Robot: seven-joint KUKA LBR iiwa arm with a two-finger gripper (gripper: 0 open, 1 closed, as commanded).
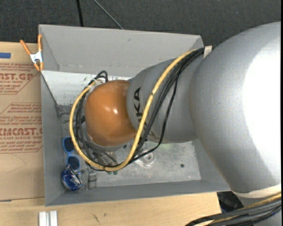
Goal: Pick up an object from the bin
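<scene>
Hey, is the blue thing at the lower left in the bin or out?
In. The blue thing lies on the bin floor, inside its left and near walls.

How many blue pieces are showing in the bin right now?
3 by the left wall: upper piece, middle piece, lowest piece in the front corner. The arm may hide more.

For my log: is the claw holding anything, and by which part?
Cannot be told: the orange wrist cover blocks the view of any hold, beside blue things.
</scene>
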